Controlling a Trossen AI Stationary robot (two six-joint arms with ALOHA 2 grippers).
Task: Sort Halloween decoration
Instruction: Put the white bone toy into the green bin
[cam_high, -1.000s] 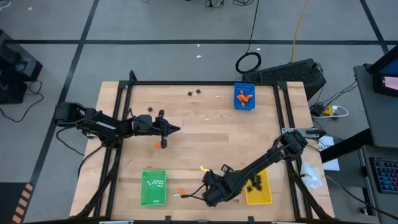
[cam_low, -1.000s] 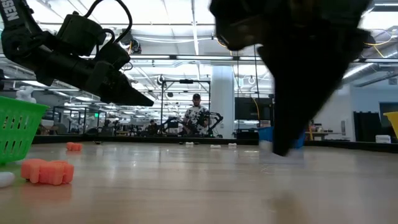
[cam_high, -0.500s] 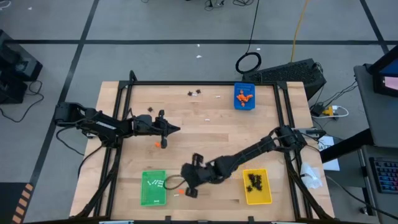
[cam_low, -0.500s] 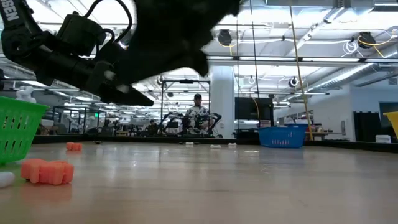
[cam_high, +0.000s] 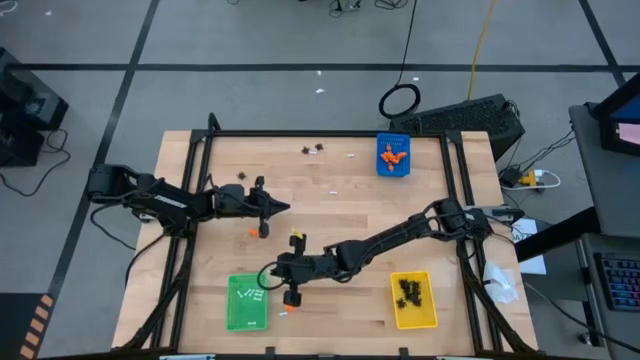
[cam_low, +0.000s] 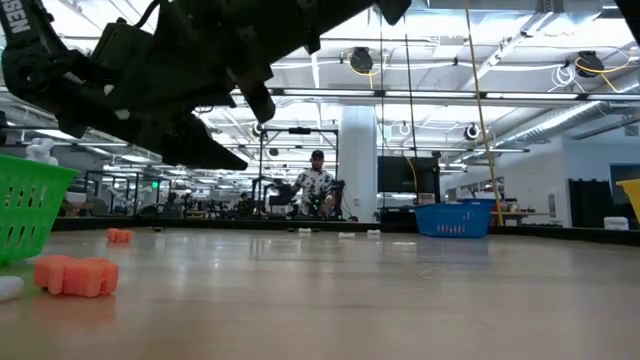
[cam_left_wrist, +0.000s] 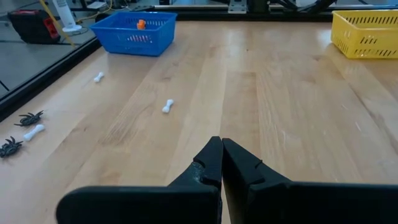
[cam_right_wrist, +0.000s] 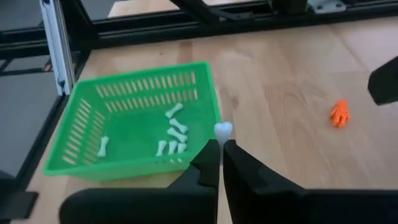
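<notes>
My right gripper (cam_right_wrist: 220, 144) is shut on a white bone (cam_right_wrist: 222, 129) just beside the green tray (cam_right_wrist: 134, 102), which holds several white bones; in the high view this gripper (cam_high: 268, 275) hovers by the tray's far right corner (cam_high: 262, 280). My left gripper (cam_left_wrist: 221, 146) waits shut and empty above the table's left middle (cam_high: 285, 208). An orange lump (cam_right_wrist: 339, 114) lies on the wood nearby. More bones (cam_left_wrist: 168, 106) and black spiders (cam_left_wrist: 28, 118) lie loose toward the far side. My right gripper pinches the white bone between its two fingertips, and the bone's knobbed end (cam_right_wrist: 222, 128) sticks out past them. The fingers slant down from the table's right side. The bone is lifted clear of the table, just outside the green tray's wall.
A blue tray (cam_high: 393, 155) with orange lumps stands at the far right. A yellow tray (cam_high: 413, 298) with black spiders sits at the near right. An orange lump (cam_low: 75, 275) and a white piece (cam_high: 285, 312) lie near the front edge. Bare wood spans the middle.
My right gripper has swung from beside the yellow tray toward the table's left edge, up to the green tray. It has risen a little, rolled, and tipped from pointing steeply down to a shallow slant. It has stayed shut.
</notes>
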